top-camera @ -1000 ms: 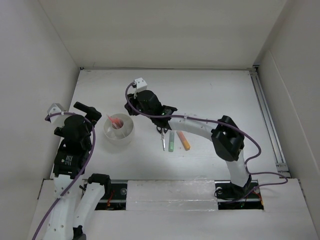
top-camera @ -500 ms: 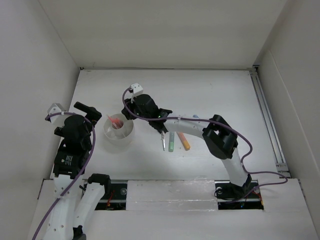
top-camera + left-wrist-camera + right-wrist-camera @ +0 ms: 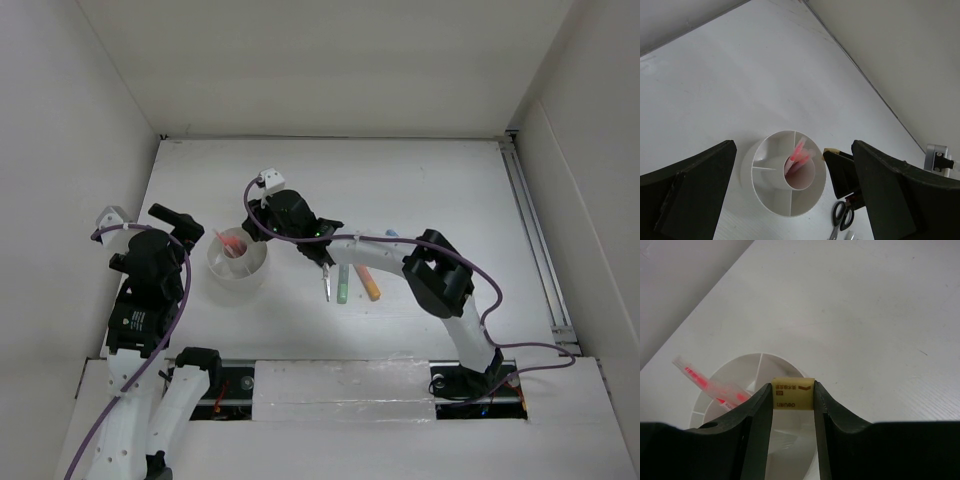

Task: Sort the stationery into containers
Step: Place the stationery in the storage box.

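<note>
The round white divided tub (image 3: 240,272) stands at the left of the table, with thin pink pens (image 3: 231,243) leaning in its middle well. My right gripper (image 3: 259,231) is shut on the tan eraser (image 3: 792,394) and holds it over the tub's right rim (image 3: 742,362); the pens (image 3: 710,383) show to the left. In the left wrist view the eraser (image 3: 831,151) sits at the tub's (image 3: 747,172) right edge. The black-handled scissors (image 3: 326,276), green marker (image 3: 343,284) and orange marker (image 3: 368,282) lie right of the tub. My left gripper (image 3: 178,222) is open and empty, left of the tub.
A blue marker (image 3: 390,233) shows just behind the right arm's forearm. White walls enclose the table on the left, back and right. A metal rail (image 3: 530,230) runs along the right edge.
My right gripper has moved slightly left and down with the eraser, at the tub's right rim. The left arm has not moved.
</note>
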You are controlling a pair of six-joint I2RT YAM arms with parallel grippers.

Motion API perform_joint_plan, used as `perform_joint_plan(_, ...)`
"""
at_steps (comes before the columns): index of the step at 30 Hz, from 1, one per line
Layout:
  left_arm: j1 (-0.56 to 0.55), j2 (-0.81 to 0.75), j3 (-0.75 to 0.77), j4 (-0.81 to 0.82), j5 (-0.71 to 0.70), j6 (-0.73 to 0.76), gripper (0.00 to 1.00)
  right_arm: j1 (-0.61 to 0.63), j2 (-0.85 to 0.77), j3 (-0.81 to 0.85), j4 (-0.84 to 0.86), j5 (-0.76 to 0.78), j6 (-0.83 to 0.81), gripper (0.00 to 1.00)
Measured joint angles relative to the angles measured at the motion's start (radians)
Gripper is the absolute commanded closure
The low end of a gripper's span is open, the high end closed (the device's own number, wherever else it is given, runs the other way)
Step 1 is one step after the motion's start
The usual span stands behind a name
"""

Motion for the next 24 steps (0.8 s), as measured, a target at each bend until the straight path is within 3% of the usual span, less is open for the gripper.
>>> perform_joint_plan(24,0.0,0.0,0.0,0.0,0.004,0.0,0.0,0.018,0.002,-0.006,0.002,-0.008,0.0,1.0)
